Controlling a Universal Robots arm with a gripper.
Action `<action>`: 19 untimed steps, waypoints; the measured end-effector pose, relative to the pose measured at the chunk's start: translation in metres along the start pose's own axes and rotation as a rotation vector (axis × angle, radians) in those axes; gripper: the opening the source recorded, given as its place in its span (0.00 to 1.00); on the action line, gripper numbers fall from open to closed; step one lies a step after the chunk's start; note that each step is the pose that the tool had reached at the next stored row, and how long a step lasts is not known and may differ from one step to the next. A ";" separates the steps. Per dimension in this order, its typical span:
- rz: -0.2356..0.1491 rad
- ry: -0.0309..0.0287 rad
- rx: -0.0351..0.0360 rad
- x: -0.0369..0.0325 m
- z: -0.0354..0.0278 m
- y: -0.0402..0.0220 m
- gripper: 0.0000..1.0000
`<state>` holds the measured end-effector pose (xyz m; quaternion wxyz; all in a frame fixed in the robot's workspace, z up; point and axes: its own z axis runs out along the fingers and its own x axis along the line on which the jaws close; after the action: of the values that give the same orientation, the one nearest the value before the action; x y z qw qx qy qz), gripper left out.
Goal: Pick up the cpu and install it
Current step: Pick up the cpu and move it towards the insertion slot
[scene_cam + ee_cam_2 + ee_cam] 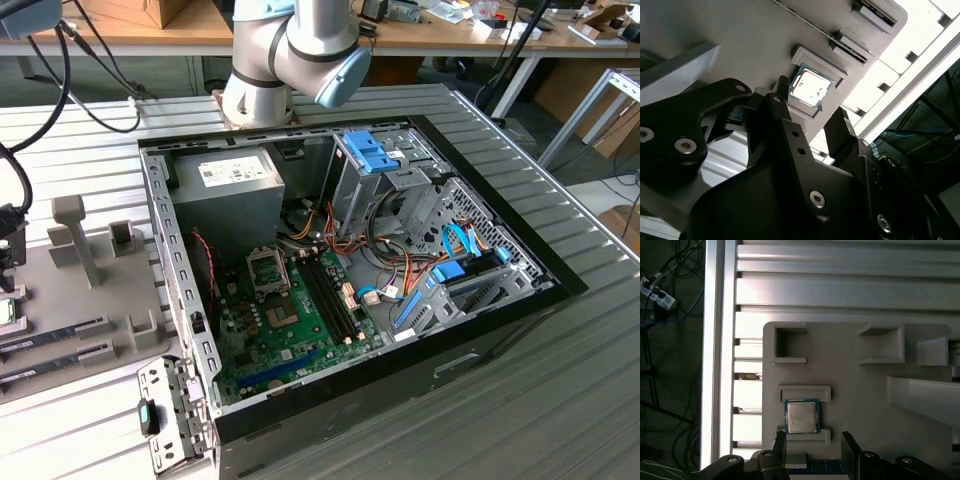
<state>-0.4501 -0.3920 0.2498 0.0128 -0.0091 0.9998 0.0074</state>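
Note:
The cpu [802,416] is a small square chip with a silvery top and a thin green rim. It lies flat in a shallow holder on the grey tray [865,390]. In both wrist views my gripper [815,442] hovers close over the chip, open, with nothing between its black fingers [850,445]. The second wrist view has the cpu [810,87] just past the two fingertips of the gripper [812,112]. In the exterior view the cpu [6,311] sits at the far left edge, on the grey tray [90,300].
An open computer case [350,270] lies on the ribbed metal table [560,400], with a green motherboard and its square metal socket [282,312] inside. Long memory strips [50,335] rest in the tray. A grey power supply [225,190] fills the case's back corner.

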 end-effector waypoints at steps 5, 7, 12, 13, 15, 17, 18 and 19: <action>-0.001 0.0000 0.0001 0.0001 0.0022 0.0000 0.56; -0.001 0.0001 0.0001 0.0001 0.0027 0.0000 0.56; -0.001 -0.0001 0.0001 0.0001 0.0039 0.0000 0.56; -0.001 0.0000 0.0001 0.0001 0.0040 0.0000 0.56; -0.001 0.0000 0.0001 0.0001 0.0046 0.0000 0.56; -0.001 -0.0001 0.0001 0.0001 0.0055 0.0000 0.56; -0.001 0.0000 0.0001 0.0001 0.0057 -0.0001 0.56; -0.001 0.0000 0.0001 0.0001 0.0060 0.0000 0.56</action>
<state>-0.4501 -0.3920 0.2438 0.0128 -0.0095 0.9998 0.0073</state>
